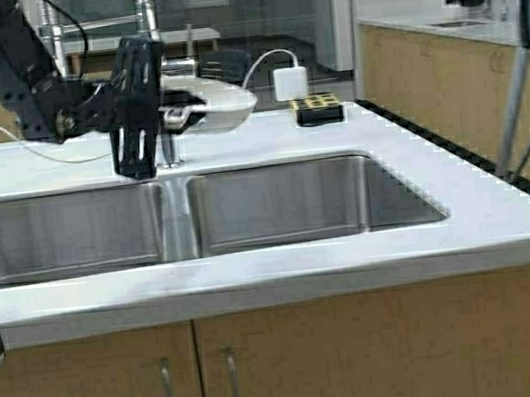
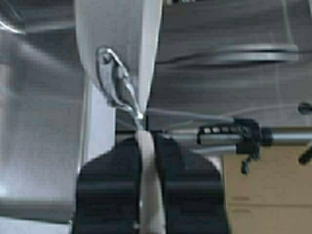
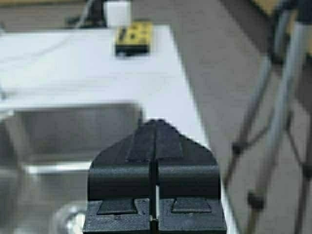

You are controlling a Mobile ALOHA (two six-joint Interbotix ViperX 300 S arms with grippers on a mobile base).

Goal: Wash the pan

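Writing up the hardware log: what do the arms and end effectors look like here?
The left arm is matte black, with boxy links and a black cable along it. Its end effector has flat, broad black fingers. The right end effector matches: black, blocky fingers with ridged tips tapering to a point. No markings are visible.

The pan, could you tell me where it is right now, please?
In the high view the pan is held in the air by the left gripper at back left, above the counter behind the double sink, beside the faucet.
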